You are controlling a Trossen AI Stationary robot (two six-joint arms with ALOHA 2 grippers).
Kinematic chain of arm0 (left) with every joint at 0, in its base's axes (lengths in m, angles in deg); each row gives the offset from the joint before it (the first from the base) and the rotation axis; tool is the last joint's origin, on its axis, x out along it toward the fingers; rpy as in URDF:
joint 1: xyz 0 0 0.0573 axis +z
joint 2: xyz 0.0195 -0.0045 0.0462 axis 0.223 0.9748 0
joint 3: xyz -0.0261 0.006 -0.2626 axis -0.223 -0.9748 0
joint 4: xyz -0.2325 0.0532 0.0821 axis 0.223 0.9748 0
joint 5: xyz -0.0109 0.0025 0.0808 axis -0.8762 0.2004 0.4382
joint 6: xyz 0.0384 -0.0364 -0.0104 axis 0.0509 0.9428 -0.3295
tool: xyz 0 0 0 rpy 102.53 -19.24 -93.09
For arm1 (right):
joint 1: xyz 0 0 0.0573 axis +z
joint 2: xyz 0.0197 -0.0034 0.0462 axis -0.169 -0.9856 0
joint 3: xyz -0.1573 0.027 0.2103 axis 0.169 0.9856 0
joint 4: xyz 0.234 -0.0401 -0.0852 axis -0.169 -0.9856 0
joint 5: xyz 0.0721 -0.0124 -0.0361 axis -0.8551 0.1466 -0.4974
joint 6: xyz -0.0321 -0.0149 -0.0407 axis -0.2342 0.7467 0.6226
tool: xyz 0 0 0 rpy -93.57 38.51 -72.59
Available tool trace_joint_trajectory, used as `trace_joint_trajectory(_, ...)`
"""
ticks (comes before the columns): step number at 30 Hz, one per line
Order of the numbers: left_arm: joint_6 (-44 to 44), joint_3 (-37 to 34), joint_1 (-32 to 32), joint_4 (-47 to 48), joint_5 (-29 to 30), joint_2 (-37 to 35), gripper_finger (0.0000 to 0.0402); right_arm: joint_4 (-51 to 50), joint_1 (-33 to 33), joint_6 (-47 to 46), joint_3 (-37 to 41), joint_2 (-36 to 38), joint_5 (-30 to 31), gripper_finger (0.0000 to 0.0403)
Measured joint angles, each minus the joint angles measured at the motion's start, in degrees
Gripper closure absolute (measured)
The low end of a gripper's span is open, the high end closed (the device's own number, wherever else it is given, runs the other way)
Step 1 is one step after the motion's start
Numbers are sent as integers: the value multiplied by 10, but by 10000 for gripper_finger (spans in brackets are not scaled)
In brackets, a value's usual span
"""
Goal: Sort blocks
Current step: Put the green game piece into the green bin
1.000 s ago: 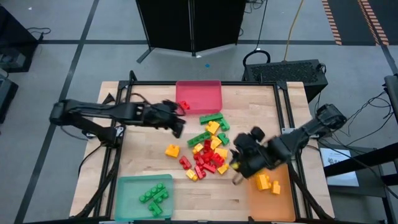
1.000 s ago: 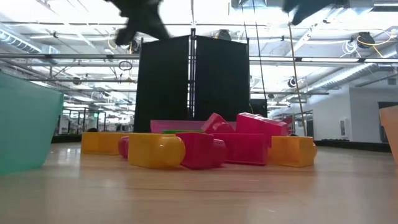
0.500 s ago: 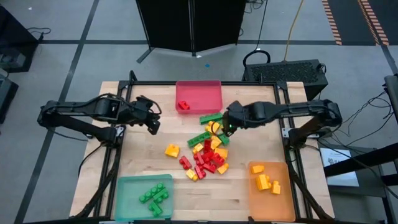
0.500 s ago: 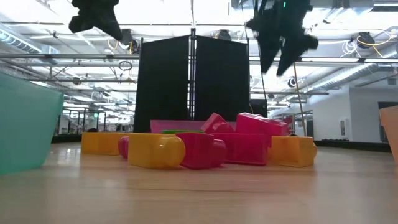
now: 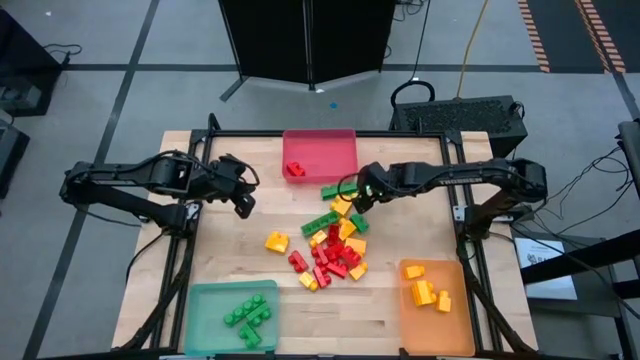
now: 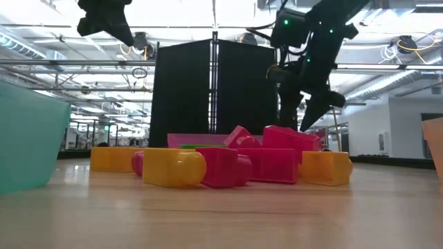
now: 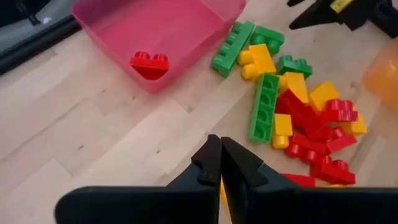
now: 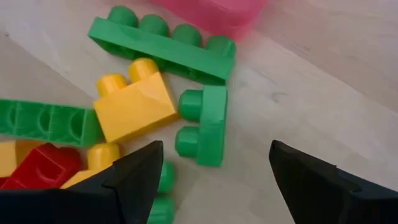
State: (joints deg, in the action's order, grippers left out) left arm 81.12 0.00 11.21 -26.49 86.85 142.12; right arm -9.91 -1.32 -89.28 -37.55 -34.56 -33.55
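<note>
The right gripper hovers over the twelve o'clock edge of the heap of small studded plastic bricks in red, green and yellow-orange that lies mid-desk, its dark fingers spread wide apart and empty. Straight ahead of them, in the right wrist view, lies a small green two-stud brick, studs facing a yellow two-stud brick just beside it; a long green four-stud brick lies just past both, its long axis running roughly along the fingers' opening line. The small green brick looks the likeliest pick, and the yellow neighbour crowds one side of it, so a finger may nudge it. The left gripper waits at about nine o'clock of the heap, well apart from it, fingers pressed together and holding nothing. The right arm is clearly the nearer. On the wooden desk the translucent pink-red tray at twelve o'clock holds one red brick, the green tray at seven o'clock several green ones, the orange tray at five o'clock a few yellow-orange ones.
</note>
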Motion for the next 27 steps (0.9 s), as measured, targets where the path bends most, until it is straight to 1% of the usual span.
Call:
trace_joint_trajectory(4, -24, 0, 0, 0, 6, -9, 384, 16, -11, 24, 11, -4, -7, 105)
trace_joint_trajectory(7, -25, 0, 0, 0, 23, -27, 375, 23, -14, 41, 11, -10, -13, 105)
trace_joint_trajectory(11, -24, 0, 0, 4, 45, -53, 357, 43, -14, 53, 11, -38, -20, 105)
trace_joint_trajectory(13, -25, 0, 0, 8, 47, -64, 350, 58, -14, 54, 11, -51, -35, 105)
trace_joint_trajectory(16, -25, 0, 0, 21, 47, -75, 344, 55, -14, 63, 11, -80, -49, 105)
trace_joint_trajectory(24, -23, 0, 0, 71, 47, -85, 343, 86, -13, 60, 10, -144, -60, 107)
trace_joint_trajectory(27, -23, 0, 0, 72, 47, -85, 343, 79, -13, 37, 1, -161, -54, 124)
